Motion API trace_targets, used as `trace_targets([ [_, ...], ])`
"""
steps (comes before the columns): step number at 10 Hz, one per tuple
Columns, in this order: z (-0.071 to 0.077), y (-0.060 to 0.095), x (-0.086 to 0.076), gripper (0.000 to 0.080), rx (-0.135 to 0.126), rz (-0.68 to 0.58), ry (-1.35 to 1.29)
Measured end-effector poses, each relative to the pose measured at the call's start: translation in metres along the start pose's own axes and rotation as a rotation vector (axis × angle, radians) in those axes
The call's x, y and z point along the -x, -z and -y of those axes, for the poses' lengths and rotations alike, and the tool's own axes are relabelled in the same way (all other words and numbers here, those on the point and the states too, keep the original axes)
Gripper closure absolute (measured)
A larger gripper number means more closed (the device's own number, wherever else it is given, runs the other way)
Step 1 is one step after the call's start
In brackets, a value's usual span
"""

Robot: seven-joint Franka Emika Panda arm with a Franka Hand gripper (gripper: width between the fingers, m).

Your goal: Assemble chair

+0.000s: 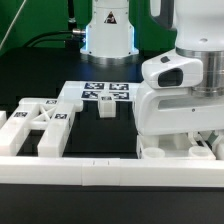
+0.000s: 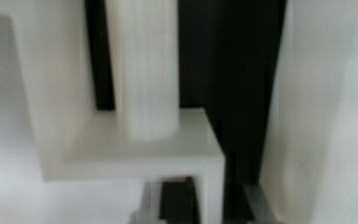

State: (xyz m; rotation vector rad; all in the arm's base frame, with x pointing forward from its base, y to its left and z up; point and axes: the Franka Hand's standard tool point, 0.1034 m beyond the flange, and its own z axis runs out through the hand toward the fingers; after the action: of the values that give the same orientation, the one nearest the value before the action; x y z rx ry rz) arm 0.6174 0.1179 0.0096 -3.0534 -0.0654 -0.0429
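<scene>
Several chunky white chair pieces (image 1: 40, 125) with black-and-white tags lie together at the exterior view's left. A small white block (image 1: 106, 108) stands near the middle. My gripper (image 1: 178, 146) is low over the table at the exterior view's right, among white round-ended pieces (image 1: 160, 151); the white hand hides its fingers. The wrist view is a blurred close-up: a white round post (image 2: 144, 70) rises from a white blocky piece (image 2: 131, 160), with dark gaps beside it. I cannot make out the fingers there, nor whether they hold anything.
The marker board (image 1: 108, 91) lies flat behind the small block. A long low white border rail (image 1: 110, 168) runs along the front of the table. The robot's base (image 1: 108, 30) stands at the back, with cables to its left.
</scene>
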Motion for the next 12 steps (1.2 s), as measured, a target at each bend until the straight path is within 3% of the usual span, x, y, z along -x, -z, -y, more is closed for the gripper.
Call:
trace_targets([
  [4, 0.0, 0.002, -0.001, 0.0768, 0.0, 0.0, 0.004],
  [5, -0.005, 0.004, -0.002, 0.0673, 0.005, -0.005, -0.001],
  [6, -0.011, 0.006, -0.003, 0.0673, 0.011, -0.007, -0.007],
  [8, -0.018, 0.021, -0.007, 0.0307, 0.019, -0.025, -0.013],
  [9, -0.017, 0.033, -0.007, 0.0202, 0.017, -0.036, 0.004],
  [11, -0.025, 0.065, 0.005, 0.016, 0.022, -0.058, 0.071],
  [12, -0.035, 0.071, 0.027, 0.016, 0.03, -0.063, 0.111],
])
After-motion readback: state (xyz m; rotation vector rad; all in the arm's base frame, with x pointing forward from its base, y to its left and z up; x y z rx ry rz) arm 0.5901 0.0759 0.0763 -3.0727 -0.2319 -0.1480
